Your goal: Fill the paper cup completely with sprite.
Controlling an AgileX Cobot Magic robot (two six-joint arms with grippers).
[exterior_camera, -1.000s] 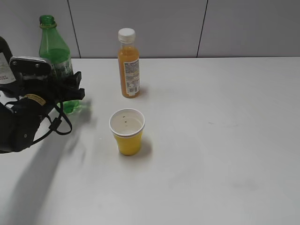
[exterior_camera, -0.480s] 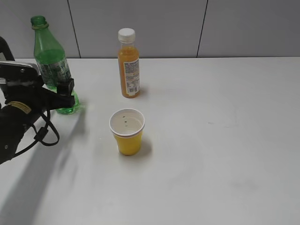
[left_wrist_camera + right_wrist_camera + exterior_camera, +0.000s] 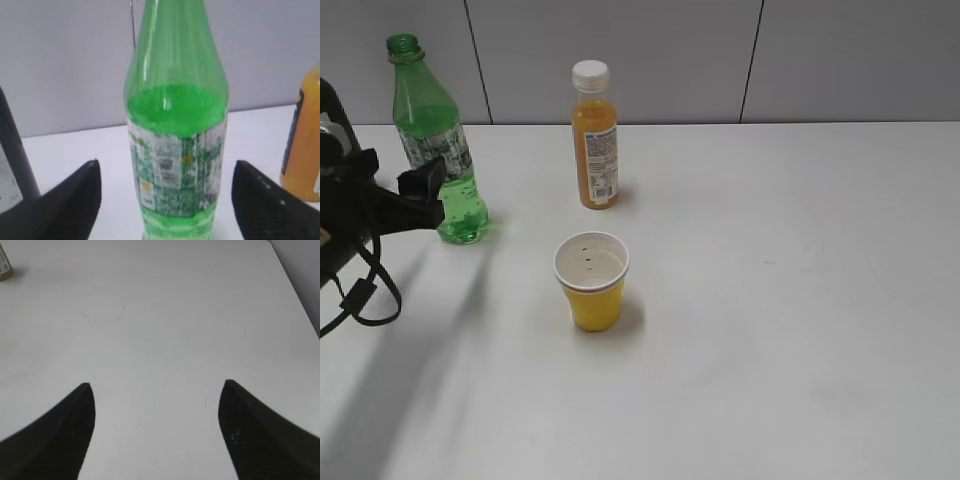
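The paper cup (image 3: 591, 282) is yellow with a white rim and stands upright in the middle of the table, a few dark specks showing inside it. The sprite (image 3: 437, 140) fills the lower half of a capless green bottle standing upright at the back left. My left gripper (image 3: 420, 186) is just left of the bottle and open. In the left wrist view its dark fingers (image 3: 75, 200) flank the bottle (image 3: 176, 150) with a clear gap on each side. My right gripper (image 3: 156, 384) is open over bare table and does not show in the exterior view.
An orange juice bottle (image 3: 594, 140) with a white cap stands behind the cup, also at the right edge (image 3: 302, 145) of the left wrist view. A dark bottle (image 3: 12, 145) stands at the far left. A grey wall (image 3: 720, 60) runs behind the table.
The left gripper was around the green bottle a second ago. It has drawn back to the left, and the bottle now stands free a little further left than before.
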